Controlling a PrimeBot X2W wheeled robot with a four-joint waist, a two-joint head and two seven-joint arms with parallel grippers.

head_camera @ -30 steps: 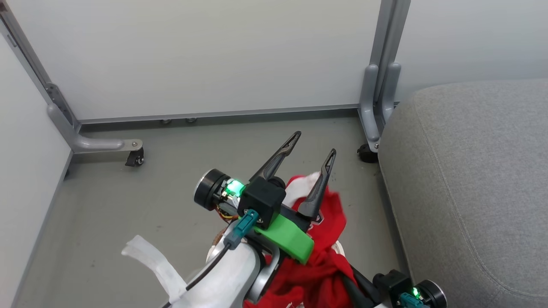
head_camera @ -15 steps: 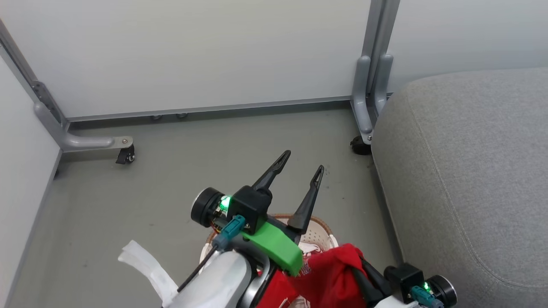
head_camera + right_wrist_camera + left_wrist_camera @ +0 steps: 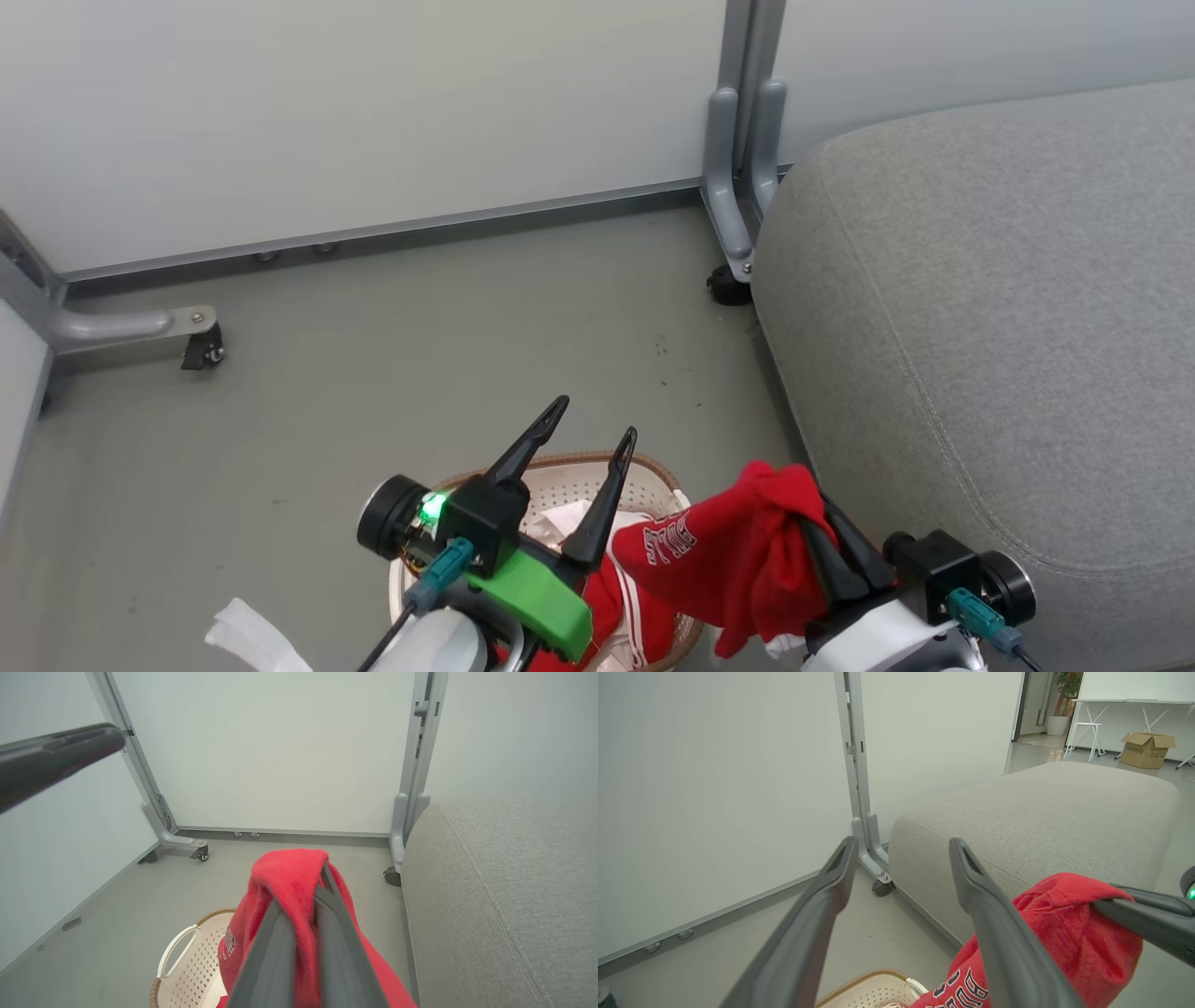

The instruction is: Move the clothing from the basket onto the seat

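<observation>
We read white block lettering on the clothing (image 3: pixel 738 560). In the head view it runs tilted and upside down across the fold facing the left gripper (image 3: pixel 596 417), and it spells BULLS. In the left wrist view only part of that word clears the finger in front of it. A box (image 3: pixel 1147 749) far behind the seat (image 3: pixel 980 327) carries dark print too small for us to read. The clothing is bright red with a fine mesh-like weave. It is bunched into a rounded lump over the tips of the right gripper (image 3: pixel 814 521) and hangs down from there in loose folds, with a bit of white trim at its lowest edge. The right gripper is pinched nearly closed on it. In the right wrist view its two fingers stand close together with a thickness of red cloth pressed between them. The held piece hangs in the air past the right end of the basket (image 3: pixel 579 460), between it and the seat's near side and not on the seat. We cannot tell whether it brushes the upholstery. More red cloth with white stripes lies in the basket, beside a white piece. The left gripper is spread wide with nothing between its fingers, and it sits above the basket with its tips over the far rim.
</observation>
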